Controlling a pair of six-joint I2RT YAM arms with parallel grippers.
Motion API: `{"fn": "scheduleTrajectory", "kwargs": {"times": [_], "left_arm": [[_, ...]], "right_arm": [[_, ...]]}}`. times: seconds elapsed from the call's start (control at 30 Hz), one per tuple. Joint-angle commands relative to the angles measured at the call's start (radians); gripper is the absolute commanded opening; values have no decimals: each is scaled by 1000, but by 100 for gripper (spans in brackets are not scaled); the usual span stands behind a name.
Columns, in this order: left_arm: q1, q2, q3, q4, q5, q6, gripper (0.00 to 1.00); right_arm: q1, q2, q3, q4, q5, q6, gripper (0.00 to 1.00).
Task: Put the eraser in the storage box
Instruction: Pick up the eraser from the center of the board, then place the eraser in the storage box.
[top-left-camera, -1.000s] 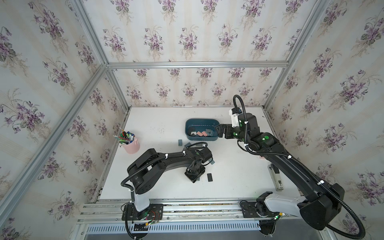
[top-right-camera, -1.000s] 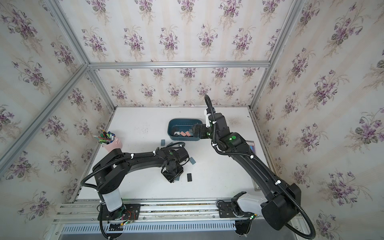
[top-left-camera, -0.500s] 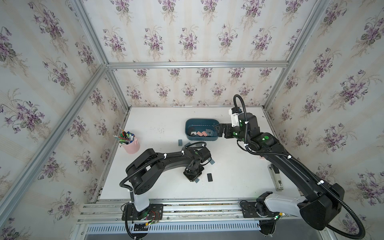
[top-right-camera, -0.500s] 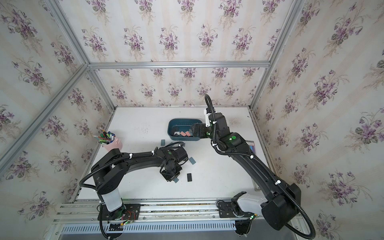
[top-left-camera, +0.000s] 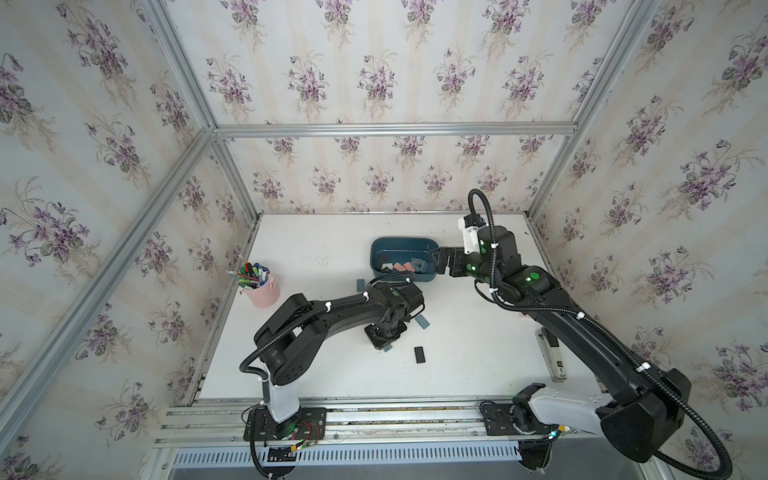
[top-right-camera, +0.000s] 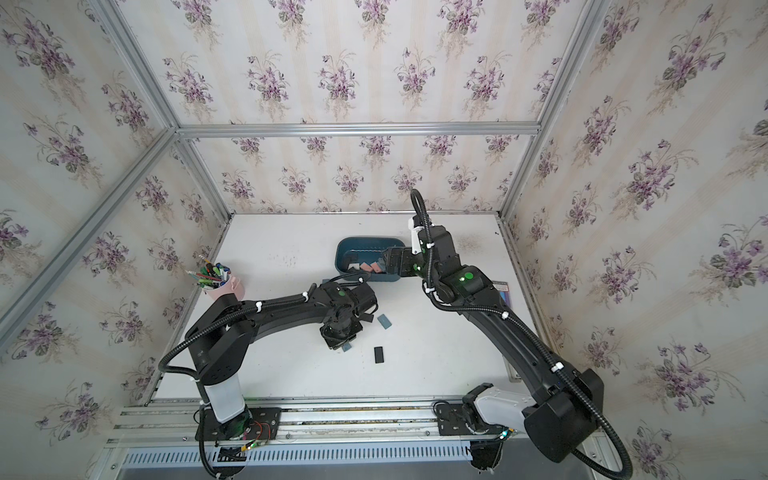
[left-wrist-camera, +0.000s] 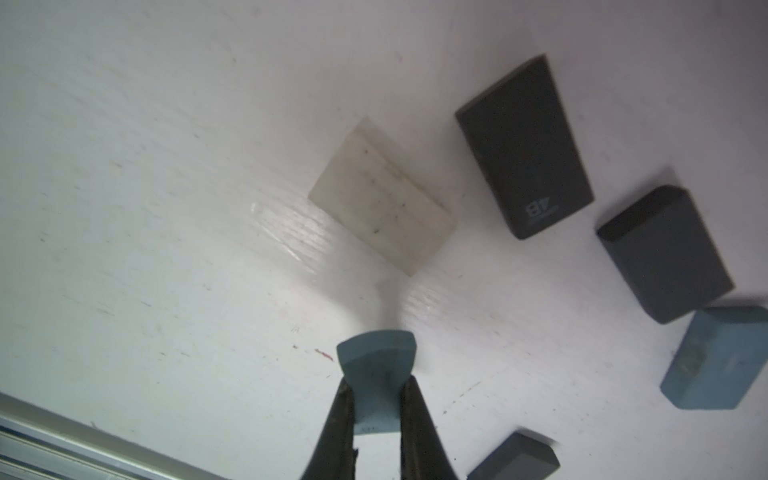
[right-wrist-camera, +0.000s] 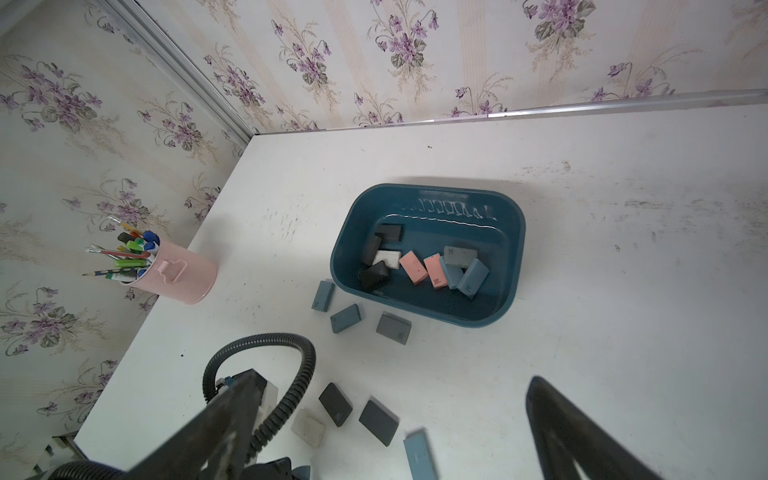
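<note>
Left wrist view shows you the change. The left gripper (left-wrist-camera: 376, 386), whose jaws stood apart a second ago, now pinches a blue eraser (left-wrist-camera: 376, 357) across its narrow sides, with one end poking out past the tips. You cannot tell from here whether it has left the bench (left-wrist-camera: 166, 208).

In both top views that gripper sits low over the middle of the bench, nearer the front edge. The storage box (top-left-camera: 376, 249) stands toward the far edge, apart from it, and several erasers already lie inside.

Your right gripper (right-wrist-camera: 384, 390) hangs spread and empty by the end of the box nearest the bench's right edge.

The grasp looks done, so lifting and carrying come next. A white eraser (left-wrist-camera: 380, 195) and a black eraser (left-wrist-camera: 523, 149) lie loose nearby, so mind them as you rise.
</note>
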Motion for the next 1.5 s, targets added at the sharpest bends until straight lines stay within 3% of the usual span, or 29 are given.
{"fn": "scheduleTrajectory", "kwargs": {"times": [0.0, 0.27, 0.6, 0.97, 1.17, 1.47], "left_arm": [[4, -11, 37, -54, -65, 84, 0], [54, 5, 129, -71, -77, 209, 0], [192, 47, 408, -66, -177, 449, 2], [289, 375, 857, -61, -106, 658, 8], [311, 494, 937, -52, -62, 664, 18], [323, 542, 952, 7, -61, 714, 44]], "right_arm": [[0, -10, 4, 16, 11, 5, 100], [1, -16, 2, 14, 18, 5, 100], [1, -75, 9, -3, 36, 9, 100], [3, -149, -17, -18, 28, 29, 100], [4, -183, -31, -17, 25, 36, 100], [42, -200, -56, -11, 18, 40, 100]]}}
